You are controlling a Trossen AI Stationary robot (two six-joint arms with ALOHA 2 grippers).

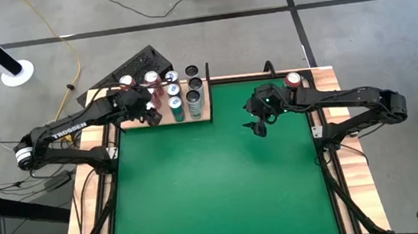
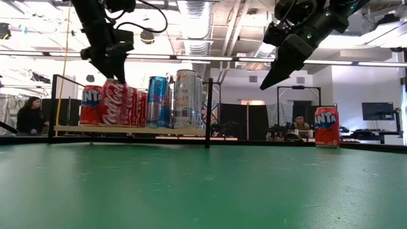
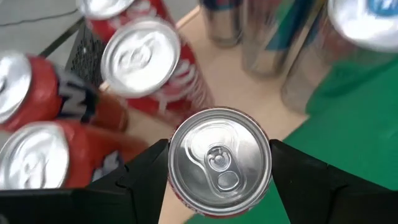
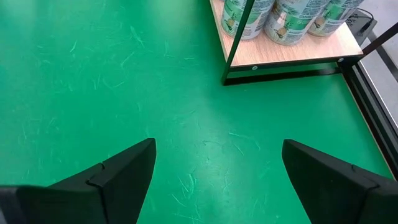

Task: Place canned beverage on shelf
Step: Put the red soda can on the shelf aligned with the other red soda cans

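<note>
My left gripper (image 3: 219, 155) (image 1: 151, 112) is over the near left part of the shelf (image 1: 204, 114), shut on a red Coca-Cola can (image 3: 219, 160) (image 2: 115, 102). The shelf is a pale-wood board in a black frame at the table's far left. Several other cans stand upright on it: red and orange ones (image 3: 140, 56), then blue, silver and green-white ones (image 1: 193, 98). My right gripper (image 4: 217, 149) (image 1: 260, 125) hangs open above bare green felt at the far middle, with nothing between its fingers. My left gripper pinches the red can between its two fingers (image 3: 151, 173), on opposite sides of the upper wall just under the rim (image 3: 181, 198). The fingers slant down from above. The can leans slightly, its base at the shelf's board near the front edge (image 2: 114, 124). Whether it rests there I cannot tell.
A lone orange Fanta can (image 1: 292, 80) (image 2: 327, 126) stands at the table's far right corner. The shelf's black upright post (image 2: 208, 111) marks its right end. Open green felt (image 1: 216, 185) fills the middle and near side.
</note>
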